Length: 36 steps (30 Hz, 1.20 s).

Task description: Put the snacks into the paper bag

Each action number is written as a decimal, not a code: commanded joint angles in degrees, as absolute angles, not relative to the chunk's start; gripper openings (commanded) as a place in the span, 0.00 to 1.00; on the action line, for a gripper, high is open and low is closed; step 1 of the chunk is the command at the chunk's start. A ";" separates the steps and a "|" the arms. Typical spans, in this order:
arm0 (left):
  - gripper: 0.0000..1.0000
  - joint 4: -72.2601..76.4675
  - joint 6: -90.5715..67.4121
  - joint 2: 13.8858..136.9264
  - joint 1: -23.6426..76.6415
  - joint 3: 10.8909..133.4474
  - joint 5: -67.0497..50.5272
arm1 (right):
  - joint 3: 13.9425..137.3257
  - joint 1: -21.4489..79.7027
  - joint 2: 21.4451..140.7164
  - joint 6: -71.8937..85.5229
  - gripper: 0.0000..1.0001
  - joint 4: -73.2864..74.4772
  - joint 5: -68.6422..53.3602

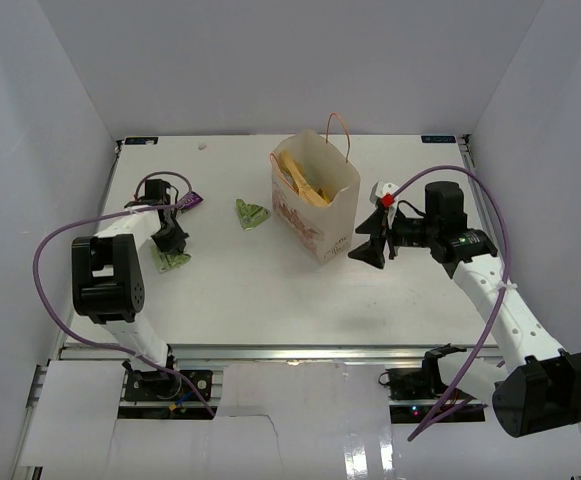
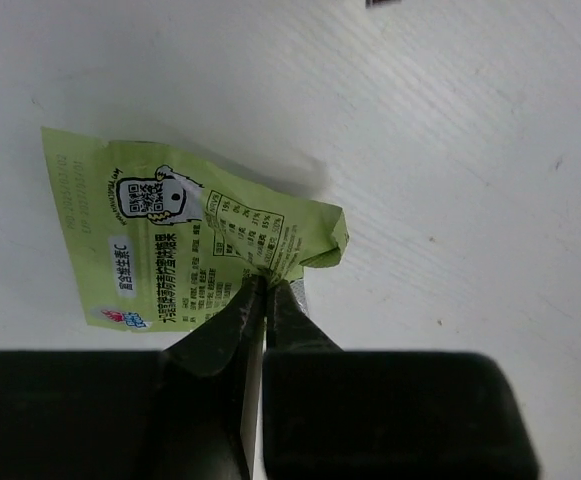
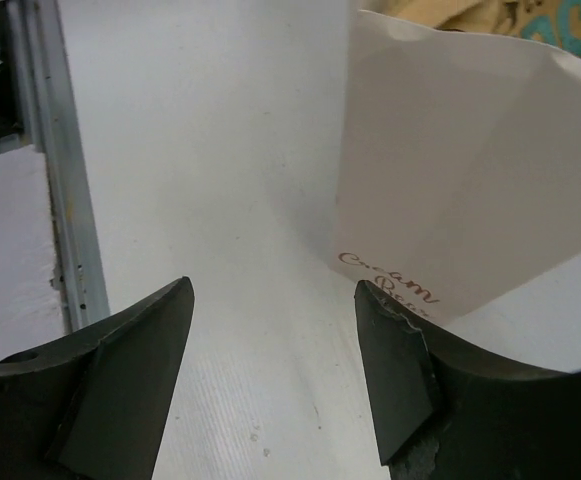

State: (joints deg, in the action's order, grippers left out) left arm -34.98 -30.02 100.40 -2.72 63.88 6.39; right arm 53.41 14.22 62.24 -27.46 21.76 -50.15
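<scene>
The white table (image 1: 270,300) carried the bag (image 1: 322,215) at centre, crisps (image 1: 305,182) inside. At the left wrist, the left gripper (image 2: 268,285) pinched a green wrapper (image 2: 170,240). At the right wrist, the right gripper (image 3: 272,295) stood open beside the bag

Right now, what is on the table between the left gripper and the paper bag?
A loose green wrapper lies there, touching neither the left gripper, which pinches a crumpled green wrapper, nor the paper bag. The top view shows it.
</scene>
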 commanded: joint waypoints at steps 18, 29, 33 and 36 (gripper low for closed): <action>0.00 -15.75 -39.64 62.24 5.88 38.86 -37.34 | 56.50 34.26 68.71 -24.10 0.70 16.99 -50.28; 0.00 -10.11 -49.64 48.79 9.93 29.11 -42.54 | 62.40 52.97 79.71 -6.25 0.67 5.02 -21.65; 0.00 -5.20 -57.11 46.15 9.93 26.29 -41.66 | 63.80 57.21 82.79 -2.55 0.72 3.25 -14.50; 0.00 -2.65 -62.57 45.18 9.93 24.97 -41.05 | 66.35 59.41 85.51 -0.44 0.76 2.02 -10.99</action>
